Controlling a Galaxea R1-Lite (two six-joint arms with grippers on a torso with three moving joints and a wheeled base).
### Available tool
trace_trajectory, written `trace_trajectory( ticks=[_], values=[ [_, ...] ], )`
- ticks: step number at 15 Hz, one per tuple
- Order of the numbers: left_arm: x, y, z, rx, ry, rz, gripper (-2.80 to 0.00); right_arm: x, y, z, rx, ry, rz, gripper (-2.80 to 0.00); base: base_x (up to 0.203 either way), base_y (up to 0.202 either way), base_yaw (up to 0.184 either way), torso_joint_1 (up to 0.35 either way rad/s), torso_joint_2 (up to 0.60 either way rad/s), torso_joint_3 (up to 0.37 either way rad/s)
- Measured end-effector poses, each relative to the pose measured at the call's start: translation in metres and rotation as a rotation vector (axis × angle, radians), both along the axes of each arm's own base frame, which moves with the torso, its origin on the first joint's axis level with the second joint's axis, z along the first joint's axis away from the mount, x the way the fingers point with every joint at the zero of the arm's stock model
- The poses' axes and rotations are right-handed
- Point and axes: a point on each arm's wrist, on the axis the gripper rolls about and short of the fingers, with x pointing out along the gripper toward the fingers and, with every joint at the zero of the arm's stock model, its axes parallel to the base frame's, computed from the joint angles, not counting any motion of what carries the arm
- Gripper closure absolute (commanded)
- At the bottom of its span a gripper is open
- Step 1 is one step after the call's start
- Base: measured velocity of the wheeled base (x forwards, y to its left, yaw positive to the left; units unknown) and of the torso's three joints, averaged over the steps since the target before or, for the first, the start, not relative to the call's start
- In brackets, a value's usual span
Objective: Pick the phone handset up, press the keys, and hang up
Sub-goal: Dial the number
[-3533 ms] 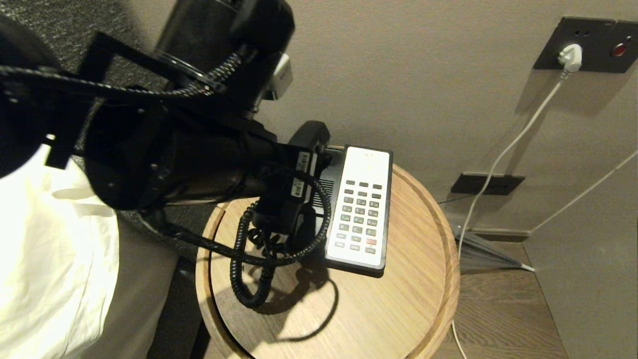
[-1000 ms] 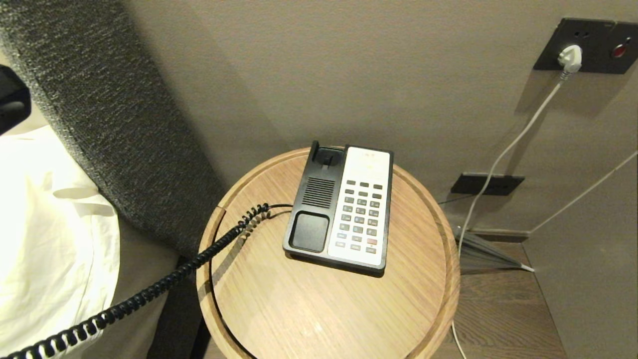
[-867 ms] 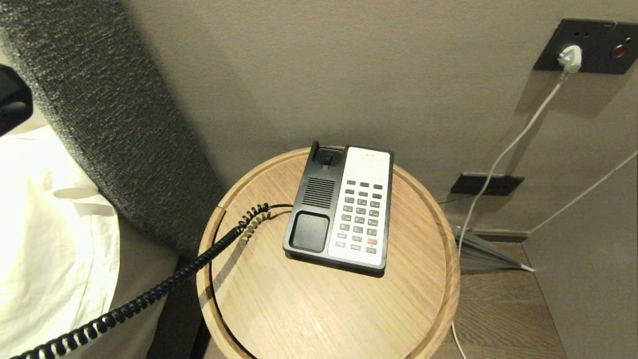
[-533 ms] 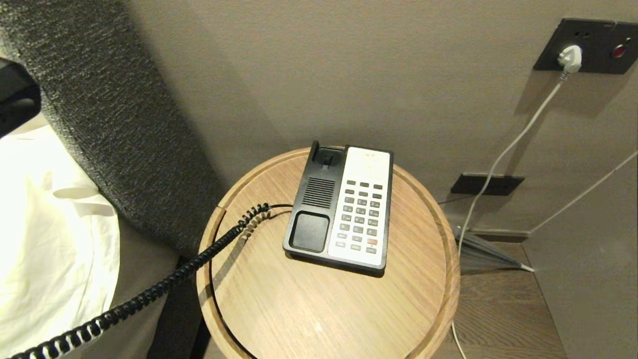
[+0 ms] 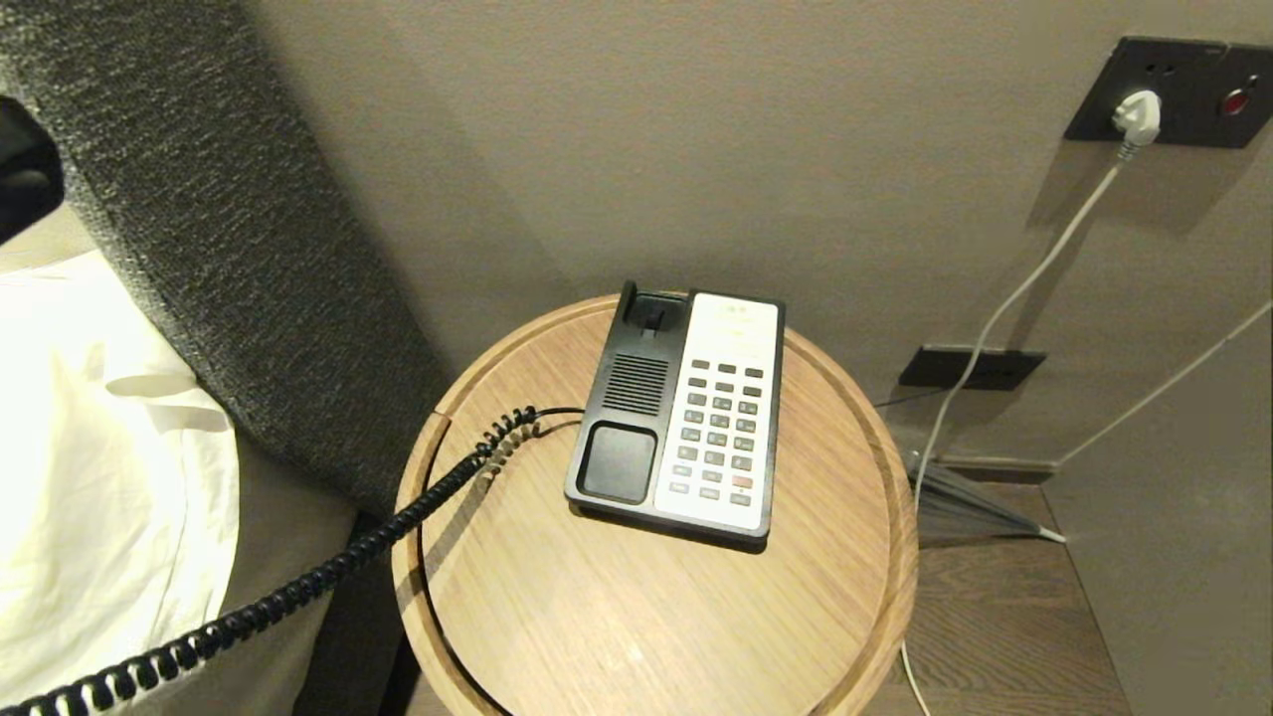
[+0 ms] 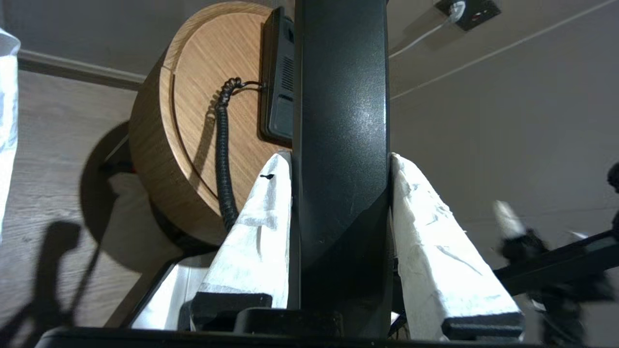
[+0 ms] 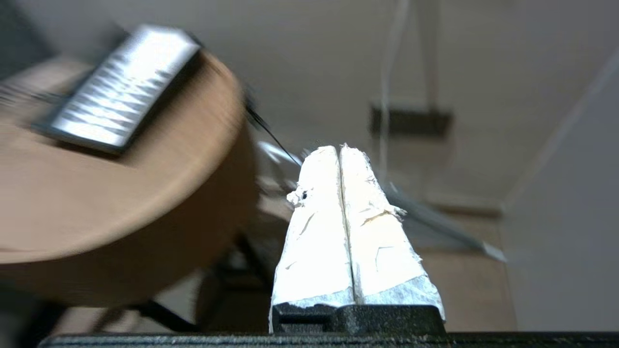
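Since the earlier frames, the left gripper (image 6: 341,162) has lifted the phone handset (image 6: 340,121) off the phone base (image 5: 681,418), fingers (image 6: 263,212) clamped on it, away from the counter (image 5: 636,607); coiled cord (image 5: 298,597) stretched out. Right gripper (image 7: 341,147) is moving, pressed together beside the counter.

A hotel-like bedroom: padded headboard (image 5: 229,249), white bedding (image 5: 99,477), bedside table (image 5: 636,617) with desk phone (image 5: 686,418).
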Motion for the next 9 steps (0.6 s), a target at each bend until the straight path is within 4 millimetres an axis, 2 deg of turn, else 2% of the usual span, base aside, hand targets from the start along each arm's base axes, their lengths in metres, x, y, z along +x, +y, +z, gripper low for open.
trace_trajectory(
  ticks=[2, 4, 6, 7, 9],
  values=[
    [0.0, 0.001, -0.002, 0.001, 0.002, -0.001, 0.0, -0.023, 0.001, 0.032, 0.011, -0.032, 0.051, 0.0, 0.0, 0.0, 0.0, 0.0, 0.0, 0.0],
    [0.001, -0.001, -0.003, -0.002, -0.001, -0.001, 0.0, -0.021, 0.002, 0.074, 0.026, -0.061, 0.096, 0.0, 0.0, 0.0, 0.0, 0.0, 0.0, 0.0],
    [0.001, -0.002, -0.003, -0.004, -0.001, -0.002, 0.0, 0.012, 0.004, 0.115, 0.029, 0.016, 0.165, 0.0, 0.0, 0.0, 0.0, 0.0, 0.0, 0.0],
    [0.002, -0.002, -0.004, -0.004, 0.001, -0.003, 0.0, 0.037, 0.005, 0.129, 0.03, 0.088, 0.208, 0.0, 0.0, 0.0, 0.0, 0.0, 0.0, 0.0],
    [0.003, -0.004, -0.007, 0.004, 0.011, -0.002, 0.0, 0.09, 0.006, 0.14, 0.046, 0.244, 0.289, 0.0, 0.0, 0.0, 0.0, 0.0, 0.0, 0.0]
  ],
)
